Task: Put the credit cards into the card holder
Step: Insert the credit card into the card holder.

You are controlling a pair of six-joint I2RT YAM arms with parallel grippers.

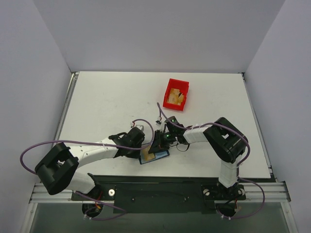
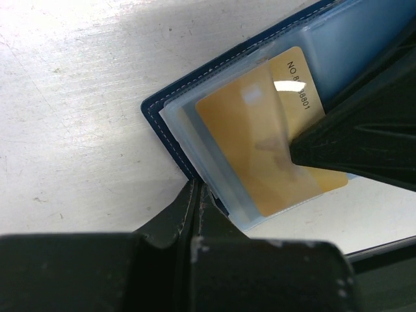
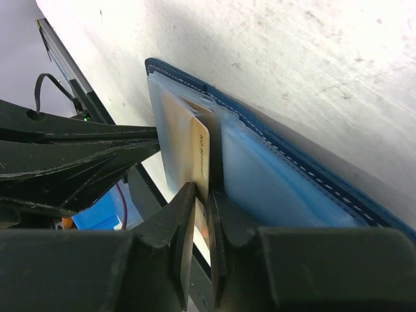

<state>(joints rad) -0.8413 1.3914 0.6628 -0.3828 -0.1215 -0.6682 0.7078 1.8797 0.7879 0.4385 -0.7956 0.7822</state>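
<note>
The card holder [image 1: 162,156] lies open near the table's front edge, with a navy rim [image 2: 155,116] and light blue clear sleeves [image 3: 279,182] inside. A tan-gold credit card [image 2: 260,149] sits partly inside one sleeve, its printed end sticking out. My right gripper [image 3: 202,192] is shut on that card [image 3: 200,156] at its outer edge. It appears as a dark finger [image 2: 364,130] in the left wrist view. My left gripper [image 2: 195,186] is shut, its tips pressed against the holder's near edge with nothing between them. From above, both grippers [image 1: 146,151] [image 1: 157,144] meet over the holder.
A red plastic bin [image 1: 168,90] stands further back on the table, right of centre, with something tan inside it. Purple cables loop off both arms. The table's front rail [image 1: 155,187] runs just in front of the holder.
</note>
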